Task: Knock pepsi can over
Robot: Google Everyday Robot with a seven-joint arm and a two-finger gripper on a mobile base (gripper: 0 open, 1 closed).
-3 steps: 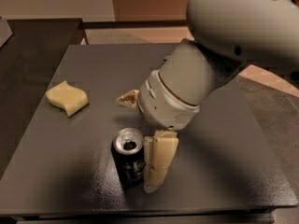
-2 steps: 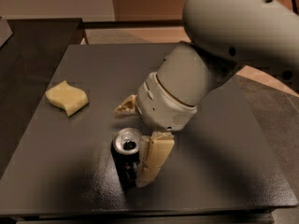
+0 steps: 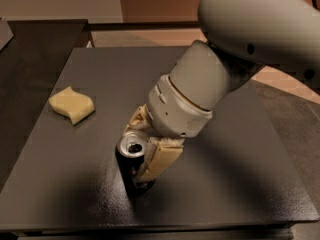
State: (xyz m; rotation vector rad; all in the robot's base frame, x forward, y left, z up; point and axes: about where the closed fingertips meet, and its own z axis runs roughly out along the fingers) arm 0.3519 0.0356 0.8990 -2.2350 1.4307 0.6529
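Observation:
The pepsi can [image 3: 129, 170] is dark with a silver top and pull-tab. It stands near the front of the dark table [image 3: 235, 174] and leans slightly to the left. My gripper [image 3: 146, 141] is right beside it, with its two cream fingers closing. The near finger [image 3: 159, 160] lies against the can's right side. The far finger [image 3: 137, 120] is just behind the can's top. The large white arm [image 3: 200, 89] hangs over both and hides the can's far right side.
A pale yellow wavy sponge [image 3: 72, 104] lies on the table at the left. The table's front edge [image 3: 150, 229] is close below the can. A second dark surface [image 3: 30, 49] adjoins at the left.
The gripper has partly closed, so its near finger now presses on the can's right side. The can has begun to lean left.

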